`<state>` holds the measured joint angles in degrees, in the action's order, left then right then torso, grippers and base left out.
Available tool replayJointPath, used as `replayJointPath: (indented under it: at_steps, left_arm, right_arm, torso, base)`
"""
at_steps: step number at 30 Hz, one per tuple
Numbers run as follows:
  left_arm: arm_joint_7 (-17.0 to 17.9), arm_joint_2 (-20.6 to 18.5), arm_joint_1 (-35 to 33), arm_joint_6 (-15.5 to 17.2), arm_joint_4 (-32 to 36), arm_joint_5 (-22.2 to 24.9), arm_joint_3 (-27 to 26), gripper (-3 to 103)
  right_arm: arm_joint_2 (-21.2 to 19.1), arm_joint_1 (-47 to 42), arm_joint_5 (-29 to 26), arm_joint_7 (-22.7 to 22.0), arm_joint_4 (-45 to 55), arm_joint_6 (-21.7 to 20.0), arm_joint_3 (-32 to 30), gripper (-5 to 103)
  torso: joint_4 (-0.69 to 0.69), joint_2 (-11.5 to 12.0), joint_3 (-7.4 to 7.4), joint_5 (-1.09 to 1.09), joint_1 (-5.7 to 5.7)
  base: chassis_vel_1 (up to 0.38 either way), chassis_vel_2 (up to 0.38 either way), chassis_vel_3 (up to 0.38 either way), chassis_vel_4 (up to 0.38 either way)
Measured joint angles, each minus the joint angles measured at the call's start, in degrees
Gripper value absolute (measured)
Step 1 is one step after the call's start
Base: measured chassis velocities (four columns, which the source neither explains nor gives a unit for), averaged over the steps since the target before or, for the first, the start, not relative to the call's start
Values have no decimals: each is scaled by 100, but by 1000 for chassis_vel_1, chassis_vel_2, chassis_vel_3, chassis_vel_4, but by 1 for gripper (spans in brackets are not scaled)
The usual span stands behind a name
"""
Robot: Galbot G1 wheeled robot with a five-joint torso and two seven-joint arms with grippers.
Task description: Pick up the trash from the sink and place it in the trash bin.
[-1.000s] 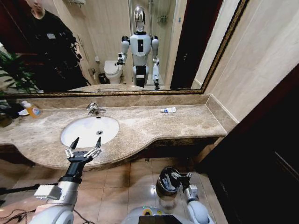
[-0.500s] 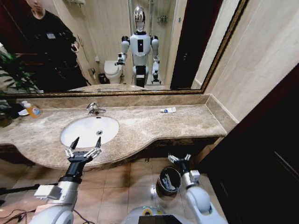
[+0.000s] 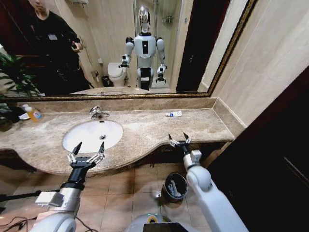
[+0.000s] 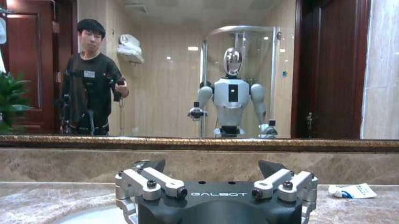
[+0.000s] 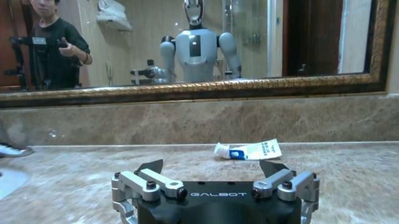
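At the front edge of the beige marble counter [image 3: 145, 130], I had both arms raised. The sink [image 3: 92, 135] sat at about ten o'clock in my head view, its white bowl bare where I could see it; the nearest part lay hidden behind the left gripper [image 3: 88, 146]. That gripper hovered over the basin's near rim with its fingers spread wide, holding nothing. The right gripper [image 3: 177, 138] stood at the counter's edge near three o'clock of the sink, also wide open and empty. Beyond it, at twelve o'clock, lay a small white tube [image 3: 174, 114] against the back ledge. The trash bin [image 3: 174, 187] stood on the floor below, beside my right arm; pale scraps showed inside, too small to identify.
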<state>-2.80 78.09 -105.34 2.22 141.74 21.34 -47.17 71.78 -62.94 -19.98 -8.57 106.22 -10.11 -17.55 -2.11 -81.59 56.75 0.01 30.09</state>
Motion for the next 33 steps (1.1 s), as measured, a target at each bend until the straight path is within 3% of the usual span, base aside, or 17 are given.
replayJointPath:
  at_steps: [6,16,24,33]
  left_arm:
    - [1,1,0,0,0,0,0,100]
    - [-1,0,0,0,0,0,0,100]
    - [1,0,0,0,0,0,0,100]
    - [0,0,0,0,0,0,0,100]
  right_arm:
    - [-207,895,-756,186,-780,-270,75,100]
    - [-65,2228,-831,482,-2013,-291,590,100]
    - [528,3547,-521,622,-3942,2,1114,100]
    - [1068,4229,-178,608,-5110,134,1049,100]
  torso:
    - [1,1,0,-1,0]
    - [0,1,-1,-1,0]
    - [1,0,0,-2,0]
    - [0,0,0,-3,0]
  base:
    - [0,0,0,0]
    - [0,0,0,0]
    - [0,0,0,0]
    - [0,0,0,0]
